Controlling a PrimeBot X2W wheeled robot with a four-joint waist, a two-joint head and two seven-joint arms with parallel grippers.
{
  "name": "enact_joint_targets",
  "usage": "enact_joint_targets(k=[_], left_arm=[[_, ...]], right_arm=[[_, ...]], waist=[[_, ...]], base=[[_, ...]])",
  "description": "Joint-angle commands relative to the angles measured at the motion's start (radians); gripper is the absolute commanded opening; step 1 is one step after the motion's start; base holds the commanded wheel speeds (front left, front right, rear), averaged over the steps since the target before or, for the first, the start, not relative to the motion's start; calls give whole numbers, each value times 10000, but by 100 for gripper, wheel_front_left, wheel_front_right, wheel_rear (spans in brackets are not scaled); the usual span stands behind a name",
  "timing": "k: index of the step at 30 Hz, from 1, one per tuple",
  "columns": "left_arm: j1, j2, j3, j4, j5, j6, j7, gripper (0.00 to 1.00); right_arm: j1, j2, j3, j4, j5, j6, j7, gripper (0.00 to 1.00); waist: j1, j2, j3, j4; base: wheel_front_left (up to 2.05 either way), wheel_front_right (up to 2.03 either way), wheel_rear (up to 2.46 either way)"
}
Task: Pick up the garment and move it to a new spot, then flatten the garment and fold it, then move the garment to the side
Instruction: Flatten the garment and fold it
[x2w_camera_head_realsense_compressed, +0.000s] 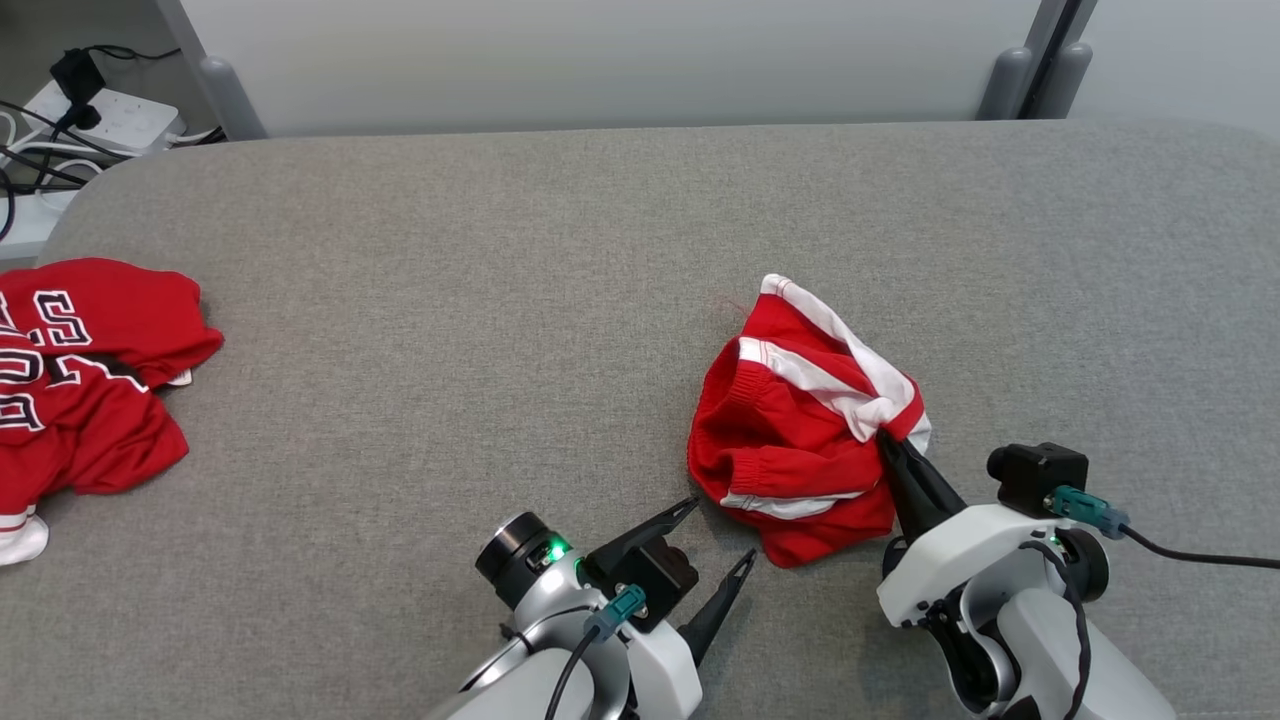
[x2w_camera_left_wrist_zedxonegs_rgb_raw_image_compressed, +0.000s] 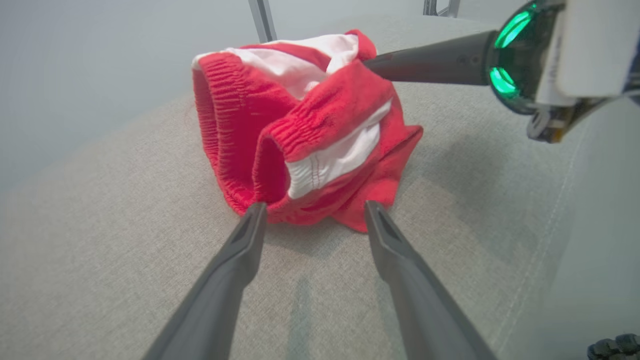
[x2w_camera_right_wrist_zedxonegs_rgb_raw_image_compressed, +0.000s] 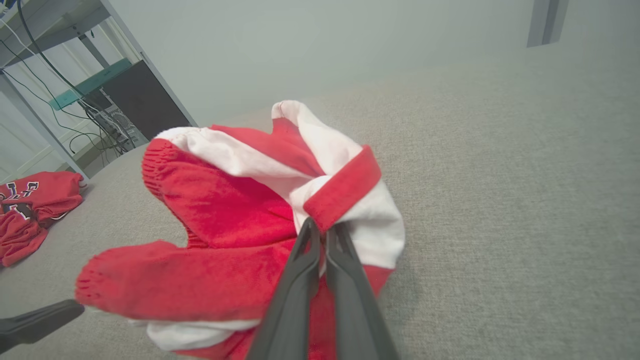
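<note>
The garment (x2w_camera_head_realsense_compressed: 800, 430) is a crumpled pair of red shorts with white stripes, bunched on the grey surface right of centre. My right gripper (x2w_camera_head_realsense_compressed: 885, 440) is shut on a fold of its right edge; the right wrist view shows both fingers pinched on the red and white cloth (x2w_camera_right_wrist_zedxonegs_rgb_raw_image_compressed: 325, 225). My left gripper (x2w_camera_head_realsense_compressed: 722, 530) stands open just left of the garment's near corner, touching nothing. In the left wrist view its two fingertips (x2w_camera_left_wrist_zedxonegs_rgb_raw_image_compressed: 312, 212) straddle the near elastic hem of the garment (x2w_camera_left_wrist_zedxonegs_rgb_raw_image_compressed: 305, 130), and the right gripper's dark fingers (x2w_camera_left_wrist_zedxonegs_rgb_raw_image_compressed: 430, 62) enter from the upper right.
A second red garment with black and white lettering (x2w_camera_head_realsense_compressed: 75, 385) lies at the left edge of the grey padded table (x2w_camera_head_realsense_compressed: 500, 280). A power strip and cables (x2w_camera_head_realsense_compressed: 80, 120) sit beyond the far left corner. A pale wall panel with posts (x2w_camera_head_realsense_compressed: 1020, 80) runs along the back.
</note>
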Motion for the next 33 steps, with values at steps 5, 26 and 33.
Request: enact_joint_targets(k=[5, 26, 33], left_arm=[[-727, 22, 6, -223, -401, 133, -132, 100], [-1424, 22, -696, 285, -1232, 170, -132, 0], [-1272, 22, -351, 42, -1222, 307, -132, 0]], right_arm=[[-354, 95, 265, -237, 38, 42, -118, 0], [-728, 95, 719, -317, 206, 42, -118, 0], [-400, 95, 603, -349, 467, 42, -118, 32]], waist=[[0, 0, 36, -42], [0, 0, 206, -705], [0, 0, -71, -417]], base=[[0, 0, 0], [0, 0, 0], [0, 0, 0]])
